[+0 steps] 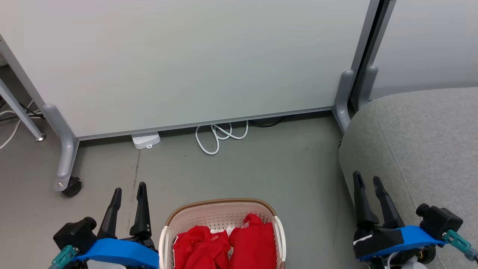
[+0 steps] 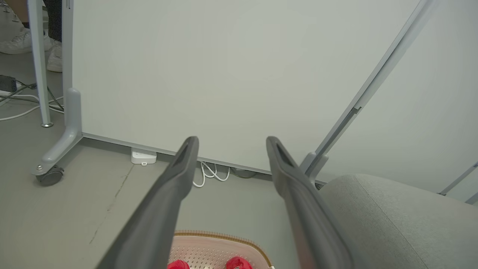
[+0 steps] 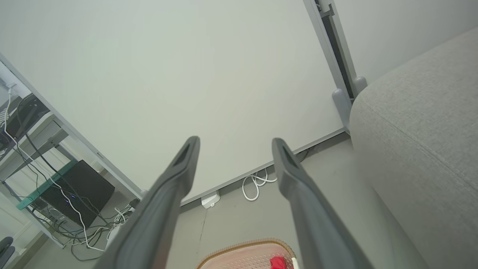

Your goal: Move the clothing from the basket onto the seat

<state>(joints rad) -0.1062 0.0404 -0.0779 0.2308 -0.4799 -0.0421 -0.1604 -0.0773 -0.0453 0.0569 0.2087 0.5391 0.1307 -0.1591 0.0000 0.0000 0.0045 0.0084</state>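
Note:
Two bright red garments lie side by side in the cream basket [image 1: 220,216] on the floor at the bottom middle of the head view: one crumpled on the left [image 1: 199,247], one on the right [image 1: 254,243]. Their tops peek into the left wrist view [image 2: 237,262] and the right wrist view [image 3: 277,262]. The grey seat [image 1: 422,149] fills the right side. My left gripper [image 1: 129,189] is open to the left of the basket, holding nothing. My right gripper [image 1: 367,179] is open at the seat's front edge, also holding nothing.
A white partition panel [image 1: 186,63] on grey wheeled feet [image 1: 67,179] stands behind the basket. A white power strip [image 1: 145,140] and a coiled white cable [image 1: 220,136] lie at its base. Bare grey floor lies between basket and panel. Someone's shoes [image 2: 18,41] show beyond the panel's left end.

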